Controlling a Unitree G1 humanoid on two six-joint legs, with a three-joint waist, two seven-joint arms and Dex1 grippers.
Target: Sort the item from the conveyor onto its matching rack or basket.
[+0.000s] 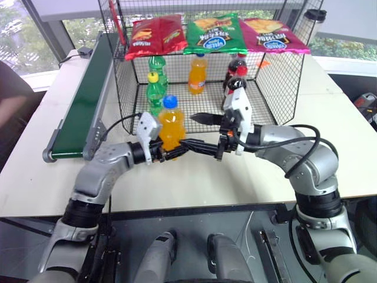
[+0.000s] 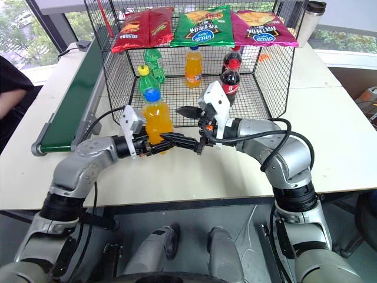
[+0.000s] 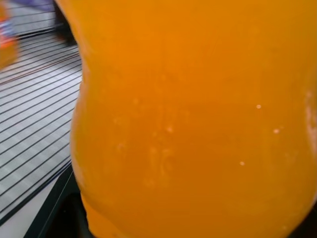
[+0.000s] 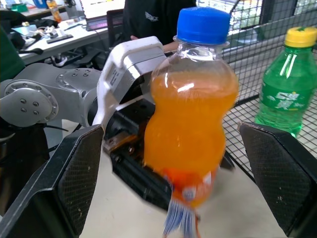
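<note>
The orange bottle (image 2: pixel 155 121) is clamped in the left hand (image 2: pixel 154 145); the right hand (image 2: pixel 187 127), spread wide and empty, should be centred around it before closing.

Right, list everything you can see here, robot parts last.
orange soda bottle: 1, blue cap, held upright over the table in front of the cage
orange soda bottle in cage: 1, blue cap, back middle
green soda bottles: 2, yellow and green caps, cage left side
cola bottles: 2, dark, red labels, cage right side
crisp bags: 3, red, green, pink, on the cage's top rail
cage: 1, black wire mesh, on the table
conveyor: 1, dark green belt, grey frame, left of the cage
table: 1, pale
cup: 1, grey, dark lid, behind the cage
left gripper: jaws shut on the held bottle's base
right gripper: jaws open, either side of the held bottle
</note>
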